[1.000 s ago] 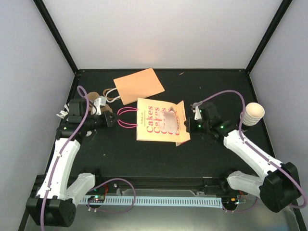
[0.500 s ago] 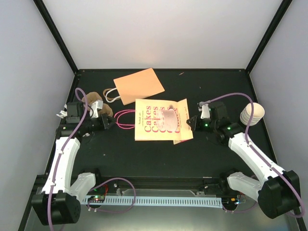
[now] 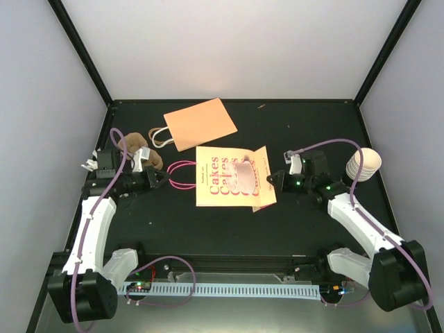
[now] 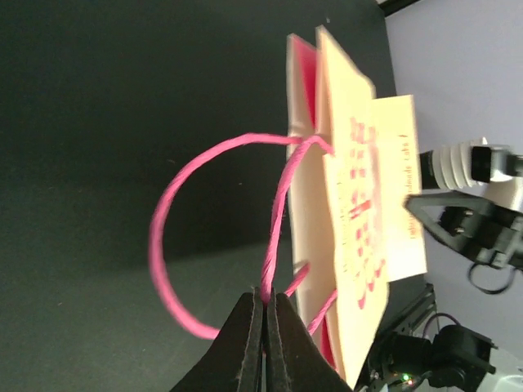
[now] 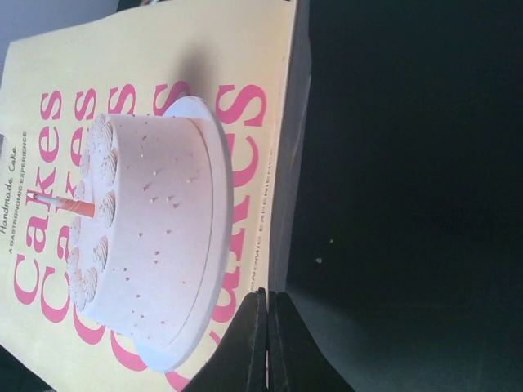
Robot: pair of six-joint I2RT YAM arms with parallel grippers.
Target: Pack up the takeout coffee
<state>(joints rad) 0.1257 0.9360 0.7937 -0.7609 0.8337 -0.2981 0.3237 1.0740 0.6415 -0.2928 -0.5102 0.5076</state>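
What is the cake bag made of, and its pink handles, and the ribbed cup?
The cake bag looks like matte cream paper: thin, flat, creased, with printed pink letters. Its pink handles seem to be thin cord, paper or string, bending in soft loops. The ribbed cup is probably paper too, but it is too small to be sure.

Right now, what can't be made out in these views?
- Top view: the takeout coffee is too small to show whether it has a lid.
- Top view: the brown object is partly hidden behind the left arm.
- Right wrist view: whether the right gripper pinches the Cakes bag; its shut fingertips cover the contact.
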